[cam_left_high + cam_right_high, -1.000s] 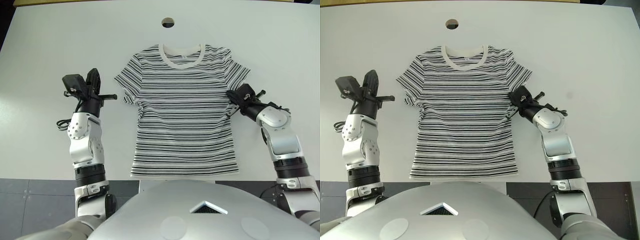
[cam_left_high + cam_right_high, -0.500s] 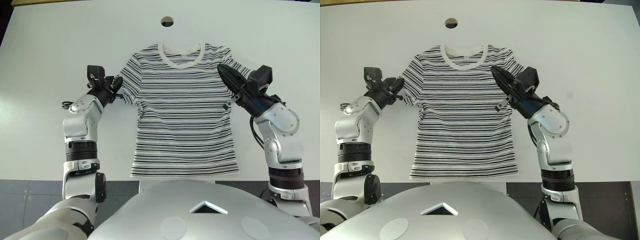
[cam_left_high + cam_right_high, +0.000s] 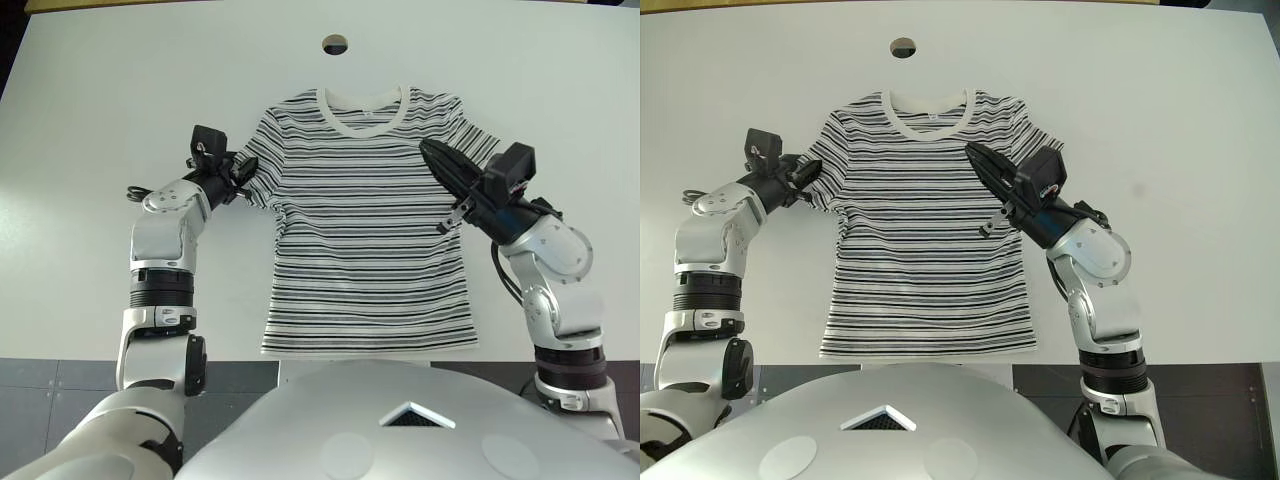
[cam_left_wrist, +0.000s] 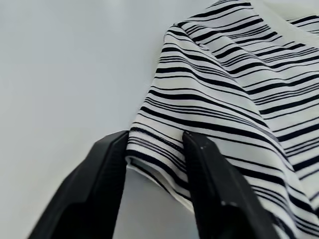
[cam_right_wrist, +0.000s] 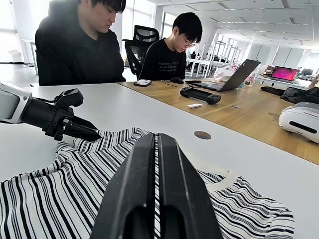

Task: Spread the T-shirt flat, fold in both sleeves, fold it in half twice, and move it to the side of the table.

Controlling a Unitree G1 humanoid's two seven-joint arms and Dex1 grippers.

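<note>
T-shirt (image 3: 365, 230) lies flat and front up on the white table (image 3: 100, 90), collar (image 3: 365, 128) at the far end. Spread step looks done, so I'd judge the sleeve folds are in hand.

Left fingers (image 4: 107, 169) are apart, low at the table, straddling the hem of the left-side sleeve (image 4: 164, 114). The cloth edge sits between them, one finger on each side, not pinched yet. Reads as a pre-grasp: take the hem, then carry it inward over the chest.

Right fingers (image 5: 134, 184) are pressed together with nothing between them, held above the shirt body. The right-side sleeve (image 3: 472, 140) lies just outboard of their tips, flat and untouched. Either parked clear or lining up for its own sleeve; can't tell which.

Risk: the left pinch may catch only the top layer, or drag the body and wrinkle it.

Writing: no readable print on the stripes. A small tag inside the collar is too small to read.
</note>
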